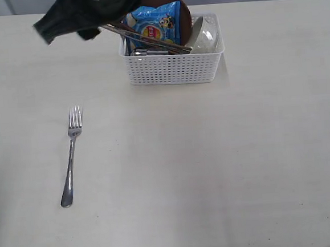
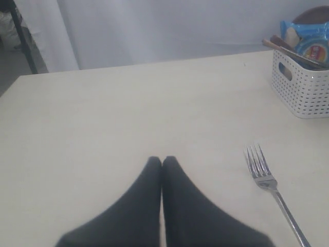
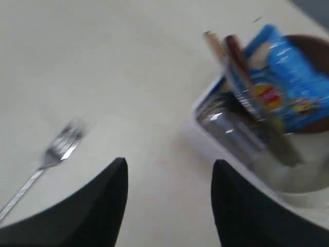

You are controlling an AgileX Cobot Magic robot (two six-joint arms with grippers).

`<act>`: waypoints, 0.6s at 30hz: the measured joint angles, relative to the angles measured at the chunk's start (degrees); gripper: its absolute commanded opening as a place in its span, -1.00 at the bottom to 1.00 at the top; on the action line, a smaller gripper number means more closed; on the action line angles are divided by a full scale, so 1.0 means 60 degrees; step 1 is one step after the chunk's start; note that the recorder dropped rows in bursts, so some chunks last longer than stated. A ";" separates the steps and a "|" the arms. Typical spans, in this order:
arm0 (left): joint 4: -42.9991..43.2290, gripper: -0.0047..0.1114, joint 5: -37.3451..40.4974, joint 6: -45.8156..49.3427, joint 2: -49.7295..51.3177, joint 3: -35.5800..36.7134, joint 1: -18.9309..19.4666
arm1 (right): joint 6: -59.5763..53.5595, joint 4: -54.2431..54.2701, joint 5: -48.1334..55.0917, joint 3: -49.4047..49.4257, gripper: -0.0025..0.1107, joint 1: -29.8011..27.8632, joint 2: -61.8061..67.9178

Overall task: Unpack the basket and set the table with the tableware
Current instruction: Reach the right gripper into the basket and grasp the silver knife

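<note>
The white perforated basket [image 1: 175,68] stands at the back of the cream table [image 1: 226,170]. In it are a blue snack bag [image 1: 157,22], a brown round plate [image 1: 184,10] on edge, an off-white bowl [image 1: 205,37] and long wooden handles [image 1: 147,40] leaning out to the left. A steel fork [image 1: 71,156] lies alone on the table's left side. My right gripper [image 3: 169,167] hangs open and empty above the table just left of the basket [image 3: 205,139], seen as a dark shape [image 1: 69,29] from outside. My left gripper [image 2: 162,160] is shut on nothing, well above the table left of the fork [image 2: 270,190].
Shiny steel items [image 3: 226,126] lie low in the basket's near-left corner, blurred. A pale curtain [image 2: 169,31] hangs behind the table's far edge. The left arm stays outside the exterior view.
</note>
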 measured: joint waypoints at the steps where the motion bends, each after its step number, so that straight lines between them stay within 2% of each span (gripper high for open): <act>1: 0.0000 -0.92 0.0000 0.0000 0.0000 0.0000 0.0000 | -0.0231 -0.0334 -0.0074 0.0000 -0.11 -0.0200 -0.0017; 5: 0.0000 -0.92 0.0000 0.0000 0.0000 0.0000 0.0000 | -0.1262 -0.1045 -0.0637 0.0000 -0.11 -0.0923 0.0170; 11: 0.0000 -0.92 0.0000 0.0000 0.0000 0.0000 0.0000 | -0.2800 -0.1163 -0.1282 0.0000 -0.11 -0.1626 0.1085; 18: 0.0000 -0.92 0.0000 0.0000 0.0000 0.0000 0.0000 | -0.3209 -0.0263 -0.2500 0.0000 -0.11 -0.2402 0.2100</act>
